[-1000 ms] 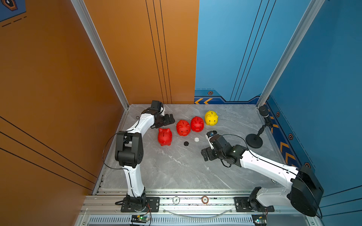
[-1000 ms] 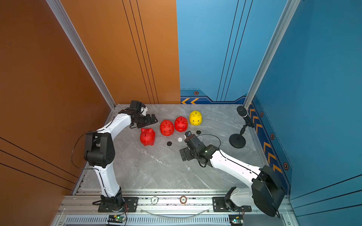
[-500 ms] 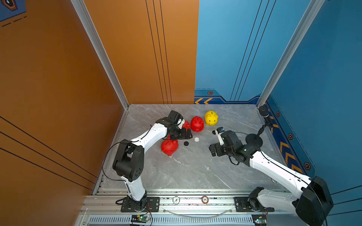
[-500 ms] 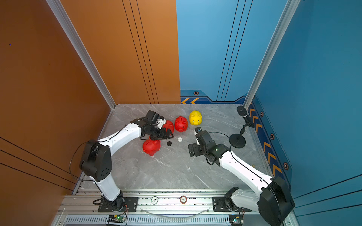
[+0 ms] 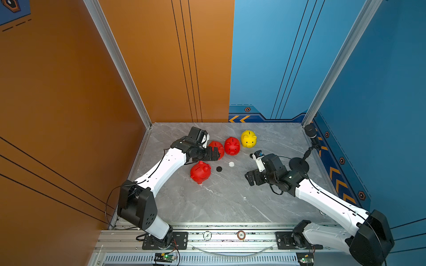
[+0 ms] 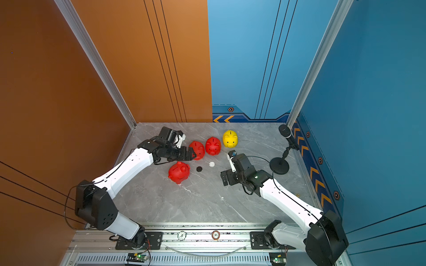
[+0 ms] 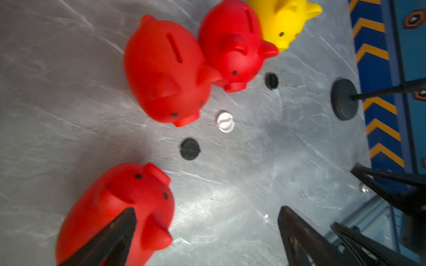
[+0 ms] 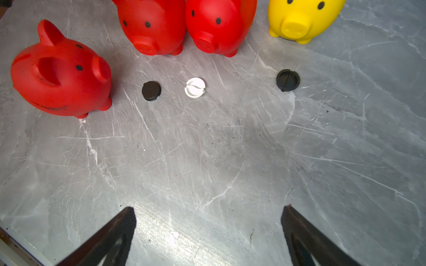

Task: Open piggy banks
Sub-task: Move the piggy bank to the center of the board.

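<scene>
Apparently mid-job: one pig turned, plugs loose

Left of the white round plastic plug point(image 5: 231, 164), the left gripper point(image 5: 215, 153) hovers spread wide and empty beside a glossy red plastic piggy bank point(image 5: 200, 171) standing upright on its feet. A black round plug point(image 5: 219, 169) lies between them. Beyond the white plug stand an upright red pig-shaped bank point(image 5: 219, 146), its red twin point(image 5: 232, 145), then a yellow plastic piggy bank point(image 5: 248, 138). Right of the plug, the right gripper point(image 5: 250, 179) gapes empty over bare grey tabletop point(image 5: 219, 202), seemingly waiting.
</scene>
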### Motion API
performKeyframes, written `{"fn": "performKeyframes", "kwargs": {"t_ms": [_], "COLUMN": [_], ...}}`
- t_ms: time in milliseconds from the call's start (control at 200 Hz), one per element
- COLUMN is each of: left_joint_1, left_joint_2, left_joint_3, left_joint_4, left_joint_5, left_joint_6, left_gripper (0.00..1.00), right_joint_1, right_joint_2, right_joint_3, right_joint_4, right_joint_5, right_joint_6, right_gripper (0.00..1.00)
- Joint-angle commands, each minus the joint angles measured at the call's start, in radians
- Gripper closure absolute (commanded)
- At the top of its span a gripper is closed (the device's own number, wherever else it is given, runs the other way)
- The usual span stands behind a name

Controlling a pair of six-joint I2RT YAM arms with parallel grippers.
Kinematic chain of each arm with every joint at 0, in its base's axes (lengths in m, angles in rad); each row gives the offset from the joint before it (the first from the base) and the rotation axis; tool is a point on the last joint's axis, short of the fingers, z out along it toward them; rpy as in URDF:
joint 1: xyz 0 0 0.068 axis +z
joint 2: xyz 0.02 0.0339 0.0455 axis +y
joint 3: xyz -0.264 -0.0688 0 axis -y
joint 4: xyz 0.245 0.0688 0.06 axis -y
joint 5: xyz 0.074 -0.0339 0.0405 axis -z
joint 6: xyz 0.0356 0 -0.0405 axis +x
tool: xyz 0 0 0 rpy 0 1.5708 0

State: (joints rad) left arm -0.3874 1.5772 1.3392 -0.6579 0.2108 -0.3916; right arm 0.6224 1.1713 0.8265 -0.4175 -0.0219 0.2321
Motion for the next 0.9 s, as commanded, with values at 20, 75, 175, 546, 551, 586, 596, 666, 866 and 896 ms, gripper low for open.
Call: {"fn": "performKeyframes", "kwargs": {"t_ms": [20,75,175,546,551,586,596,666,866,896], "left_joint_1": [0.061,0.080,0.100,-0.051,-0.055,-0.078,-0.088,-0.150,-0.298,-0.299], "left_joint_2": [0.067,0.098,0.159,0.177,0.178,0.172,0.170,0.145,0.014,-0.021], "left_joint_3": [0.003,0.016,0.039,0.002,0.002,-0.007,-0.009,-0.031,-0.091,-0.107], "left_joint_4": [-0.046,-0.046,-0.046,-0.013,-0.013,-0.011,-0.009,0.010,0.013,0.012], "left_joint_5": [-0.069,-0.072,-0.035,0.161,0.162,0.170,0.174,0.202,0.179,0.166], "left_joint_6": [0.032,0.039,0.064,0.034,0.033,0.023,0.020,-0.006,-0.061,-0.072], "left_gripper": [0.02,0.03,0.02,0.03,0.03,0.02,0.02,0.02,0.02,0.03], "right_joint_1": [0.017,0.017,0.017,-0.025,-0.026,-0.029,-0.030,-0.039,-0.055,-0.054], "right_joint_2": [-0.045,-0.053,-0.056,-0.020,-0.020,-0.019,-0.018,-0.011,0.044,0.059], "right_joint_3": [-0.028,-0.030,-0.030,-0.010,-0.010,-0.010,-0.010,-0.007,0.004,0.011], "right_joint_4": [0.012,0.016,0.008,0.014,0.015,0.019,0.020,0.025,0.043,0.041], "right_joint_5": [-0.011,-0.008,0.009,0.013,0.013,0.016,0.018,0.021,0.009,0.010], "right_joint_6": [-0.024,-0.023,-0.024,-0.063,-0.063,-0.058,-0.056,-0.049,-0.040,-0.038], "right_gripper": [0.00,0.00,0.00,0.00,0.00,0.00,0.00,0.00,0.00,0.00]}}
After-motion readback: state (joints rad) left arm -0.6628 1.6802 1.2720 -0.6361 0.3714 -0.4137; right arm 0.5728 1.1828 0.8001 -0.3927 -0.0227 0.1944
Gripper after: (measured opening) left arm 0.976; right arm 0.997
